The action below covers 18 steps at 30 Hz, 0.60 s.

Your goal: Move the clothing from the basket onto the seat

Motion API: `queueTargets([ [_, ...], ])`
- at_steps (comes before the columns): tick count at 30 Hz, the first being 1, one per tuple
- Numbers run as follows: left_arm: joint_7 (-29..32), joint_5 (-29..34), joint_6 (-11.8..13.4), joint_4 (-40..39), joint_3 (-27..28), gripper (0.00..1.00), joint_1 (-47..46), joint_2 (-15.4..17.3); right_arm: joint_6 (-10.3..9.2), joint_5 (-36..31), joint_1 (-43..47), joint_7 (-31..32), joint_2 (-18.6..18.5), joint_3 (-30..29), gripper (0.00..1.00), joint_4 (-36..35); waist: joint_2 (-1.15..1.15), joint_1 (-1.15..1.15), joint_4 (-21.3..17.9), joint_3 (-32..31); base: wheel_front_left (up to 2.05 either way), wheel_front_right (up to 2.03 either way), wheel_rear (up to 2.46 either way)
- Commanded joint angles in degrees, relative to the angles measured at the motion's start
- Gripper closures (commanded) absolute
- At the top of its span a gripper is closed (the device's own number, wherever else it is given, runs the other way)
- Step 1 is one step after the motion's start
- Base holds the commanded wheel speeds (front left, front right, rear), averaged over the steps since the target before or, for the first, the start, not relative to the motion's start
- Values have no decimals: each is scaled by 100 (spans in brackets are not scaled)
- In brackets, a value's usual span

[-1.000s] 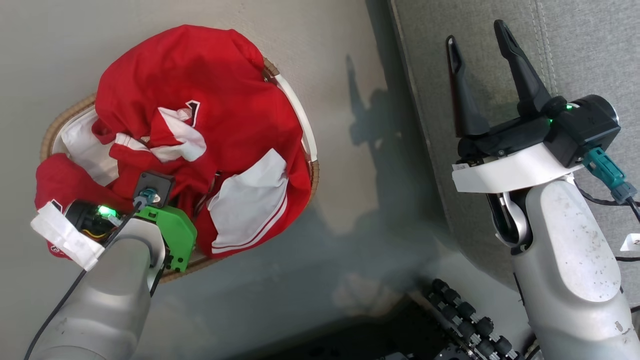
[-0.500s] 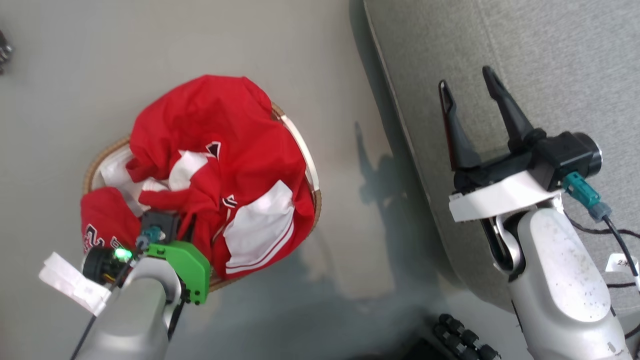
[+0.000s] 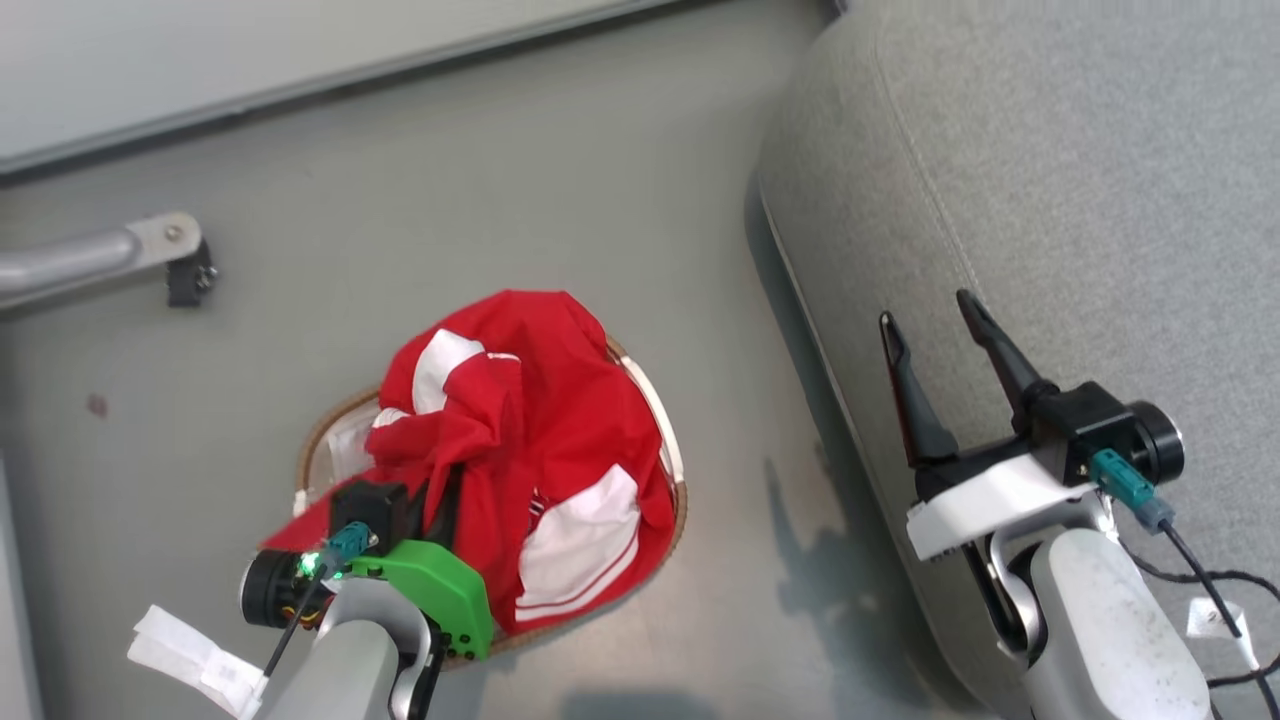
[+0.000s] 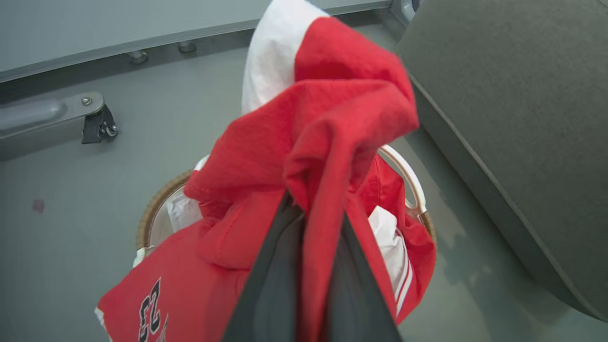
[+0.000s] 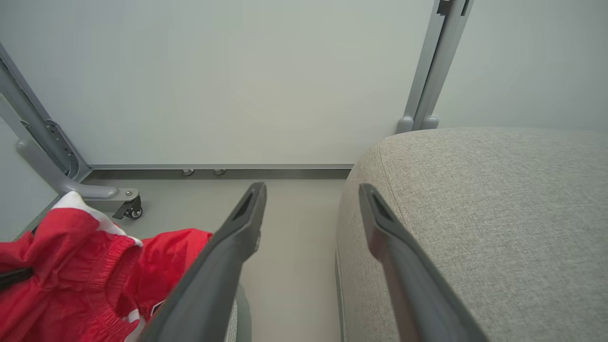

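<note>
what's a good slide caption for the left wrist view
Left gripper shut on a red jersey held above the basket, beside the seat

Red-and-white jerseys (image 3: 540,440) were heaped, partly raised, over brown-rimmed basket (image 3: 310,450); grey seat (image 3: 1080,180) sat apart at basket's 2 o'clock.

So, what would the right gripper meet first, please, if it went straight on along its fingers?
Probably the seat: its rounded corner lies just ahead of the right gripper. Past that, the pale wall. Depth is unclear.

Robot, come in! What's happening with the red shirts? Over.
Left end effector shut on clothing, above basket. Right end effector open, at seat edge. Path looks open.
</note>
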Motion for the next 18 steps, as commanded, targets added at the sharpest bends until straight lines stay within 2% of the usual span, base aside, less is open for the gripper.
queueTargets([
  [1,3,52,-36,-129,91,100,167,-35,-4,-18,157,-28,-24,-2,0,50,0,0,344,-685,0,0,0],
  [10,3,321,-153,-1007,544,100,404,-252,-4,-36,474,-28,-24,91,0,230,0,0,428,-1202,0,0,0],
  [18,3,356,-238,-1740,585,100,278,-360,-4,-79,722,-28,-24,243,0,358,0,0,414,-1477,0,0,0],
])
